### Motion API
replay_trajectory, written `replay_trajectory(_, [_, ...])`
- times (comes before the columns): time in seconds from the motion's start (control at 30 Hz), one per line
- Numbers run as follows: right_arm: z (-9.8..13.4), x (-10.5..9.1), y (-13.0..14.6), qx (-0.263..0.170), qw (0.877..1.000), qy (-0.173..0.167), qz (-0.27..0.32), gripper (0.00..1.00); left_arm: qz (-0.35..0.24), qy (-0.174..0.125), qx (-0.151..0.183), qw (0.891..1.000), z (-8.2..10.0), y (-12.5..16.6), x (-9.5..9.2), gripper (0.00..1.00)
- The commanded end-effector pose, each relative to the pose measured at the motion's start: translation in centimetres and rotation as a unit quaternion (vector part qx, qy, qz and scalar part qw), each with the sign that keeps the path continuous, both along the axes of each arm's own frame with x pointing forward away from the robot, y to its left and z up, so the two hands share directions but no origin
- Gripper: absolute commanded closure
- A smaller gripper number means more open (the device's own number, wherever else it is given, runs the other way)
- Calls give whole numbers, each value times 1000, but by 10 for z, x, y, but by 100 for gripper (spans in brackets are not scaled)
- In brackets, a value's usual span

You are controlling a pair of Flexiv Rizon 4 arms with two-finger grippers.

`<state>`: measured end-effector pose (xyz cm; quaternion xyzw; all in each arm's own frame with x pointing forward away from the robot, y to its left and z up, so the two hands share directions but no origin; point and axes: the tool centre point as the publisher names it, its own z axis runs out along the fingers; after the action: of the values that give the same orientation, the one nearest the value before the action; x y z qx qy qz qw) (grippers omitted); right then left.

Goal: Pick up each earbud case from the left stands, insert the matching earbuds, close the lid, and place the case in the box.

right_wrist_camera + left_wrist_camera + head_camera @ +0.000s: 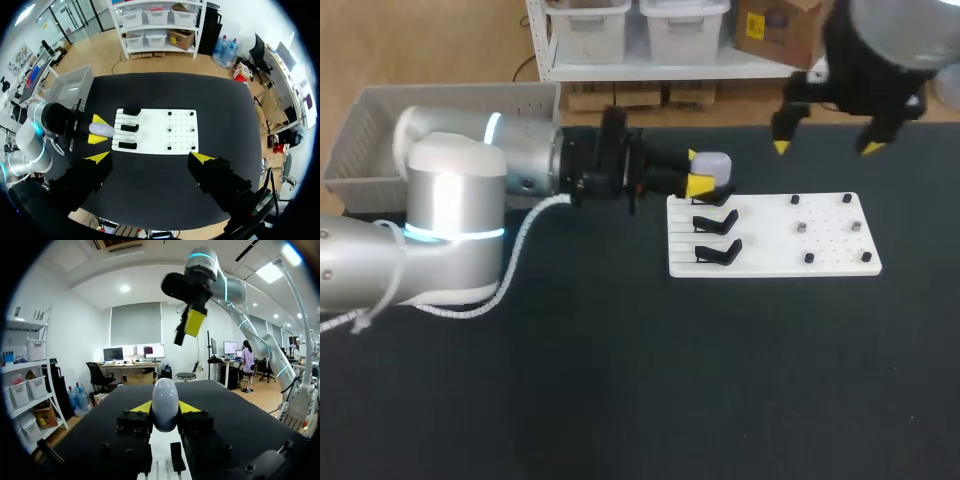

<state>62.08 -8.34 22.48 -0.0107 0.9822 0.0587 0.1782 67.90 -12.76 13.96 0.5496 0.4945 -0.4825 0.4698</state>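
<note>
Nearest, a broad stretch of black table runs up to the white board, black stands along its left edge. Over that edge's far end the left gripper, arm reaching in level from the left, clamps the pale earbud case; farther back the right gripper hangs high with fingers spread, the grey box at the far-left corner.

The left arm, at 9 o'clock in the head view, has fat rounded links in silver and white, with glowing cyan rings at the joints. A white spiral-wrapped cable runs along it to a black wrist. The left gripper has black screw-holed finger blocks and yellow wedge tips. The right arm, at 1 o'clock, is silver. The right gripper is black with yellow tips.
</note>
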Motion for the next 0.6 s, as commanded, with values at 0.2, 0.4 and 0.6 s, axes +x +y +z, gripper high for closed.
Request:
replay_trajectory(0.2, [6, -40, -22, 35, 994, -100, -1, 0, 137, -61, 15, 989, 57, 76, 11, 100])
replay_trajectory(0.4, [6, -40, -22, 35, 994, -100, -1, 0, 271, -62, -5, 961, 63, 147, 74, 100])
replay_trajectory(0.6, [6, -40, -22, 35, 994, -100, -1, 0, 375, -51, 15, 925, 44, 218, 137, 100])
